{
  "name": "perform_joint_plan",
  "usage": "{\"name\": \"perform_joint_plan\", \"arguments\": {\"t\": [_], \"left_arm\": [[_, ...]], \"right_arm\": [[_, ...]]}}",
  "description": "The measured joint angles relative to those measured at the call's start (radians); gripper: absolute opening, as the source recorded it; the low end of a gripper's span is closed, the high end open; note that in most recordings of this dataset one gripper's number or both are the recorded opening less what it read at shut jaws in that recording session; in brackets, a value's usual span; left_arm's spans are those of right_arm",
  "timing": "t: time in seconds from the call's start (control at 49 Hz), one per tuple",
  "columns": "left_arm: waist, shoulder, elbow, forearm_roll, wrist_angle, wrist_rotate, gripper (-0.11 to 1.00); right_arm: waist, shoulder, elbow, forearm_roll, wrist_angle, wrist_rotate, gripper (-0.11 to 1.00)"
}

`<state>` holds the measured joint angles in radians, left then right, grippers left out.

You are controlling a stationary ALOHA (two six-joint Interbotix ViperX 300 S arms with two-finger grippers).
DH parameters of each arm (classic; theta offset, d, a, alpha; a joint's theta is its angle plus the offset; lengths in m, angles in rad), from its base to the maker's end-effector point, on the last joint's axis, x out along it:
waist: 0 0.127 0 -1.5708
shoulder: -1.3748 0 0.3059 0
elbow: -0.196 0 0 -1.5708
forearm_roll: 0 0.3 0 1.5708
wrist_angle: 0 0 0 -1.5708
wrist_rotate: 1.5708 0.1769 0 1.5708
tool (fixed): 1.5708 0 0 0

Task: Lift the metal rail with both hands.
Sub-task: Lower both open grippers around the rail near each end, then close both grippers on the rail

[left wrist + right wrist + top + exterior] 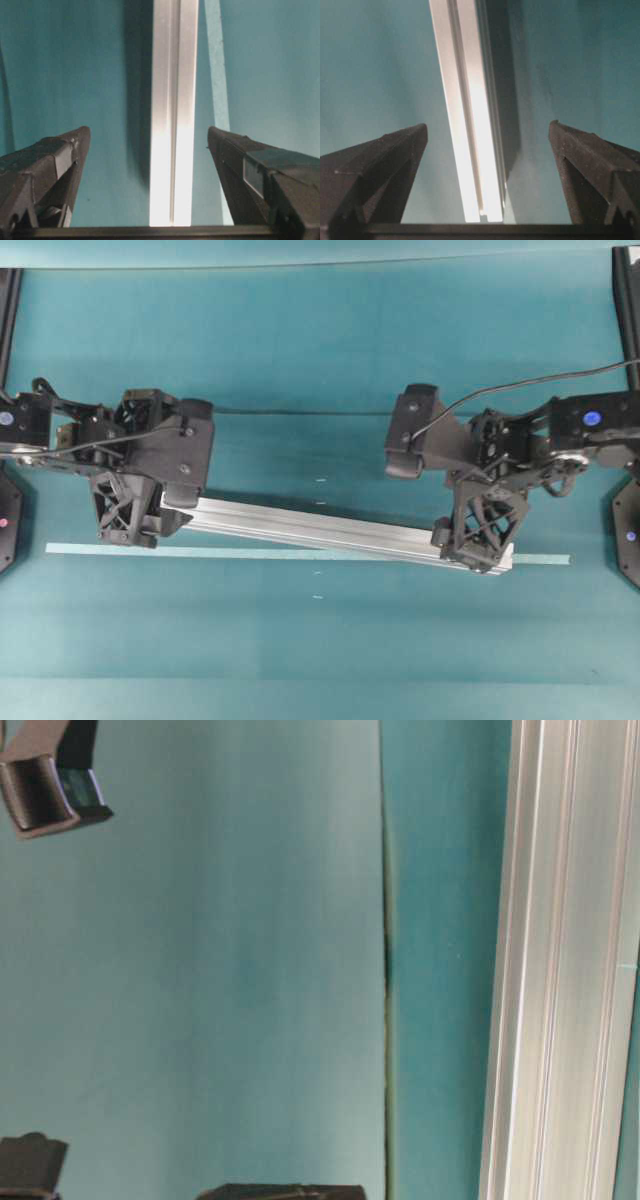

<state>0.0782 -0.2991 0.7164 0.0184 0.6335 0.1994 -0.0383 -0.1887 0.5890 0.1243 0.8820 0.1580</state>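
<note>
Left gripper (128,508) sits over the left end of the metal rail (320,528), claws spread wide w/ the bar running btwn them, not touching either finger in the left wrist view. Rail lies slanted across the teal table (300,330), crossing the pale tape strip (200,551) towards its right end. Right gripper (482,530) straddles the rail's right end, also wide apart, gaps both sides of the bar in its wrist cam

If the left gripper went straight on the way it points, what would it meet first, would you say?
Probably the rail: it lies between the left gripper's open fingers, untouched by either. Depth is unclear.
</note>
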Motion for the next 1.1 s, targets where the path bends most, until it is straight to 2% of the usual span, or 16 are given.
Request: {"name": "perform_joint_plan", "arguments": {"t": [0.143, 0.387, 0.632, 1.101], "left_arm": [[0.0, 0.038, 0.002, 0.002, -0.003, -0.011, 0.94], [0.0, 0.104, 0.0, 0.002, -0.011, -0.078, 0.94], [0.002, 0.147, 0.009, 0.002, -0.06, -0.08, 0.94], [0.023, 0.183, 0.034, 0.002, -0.11, -0.084, 0.94]], "right_arm": [[0.011, 0.018, 0.017, 0.0, -0.02, -0.002, 1.0], [0.031, 0.052, 0.032, 0.0, -0.034, -0.002, 1.0], [0.048, 0.097, 0.066, 0.003, -0.126, -0.002, 1.0], [0.06, 0.127, 0.144, 0.008, -0.232, -0.002, 1.0]]}}
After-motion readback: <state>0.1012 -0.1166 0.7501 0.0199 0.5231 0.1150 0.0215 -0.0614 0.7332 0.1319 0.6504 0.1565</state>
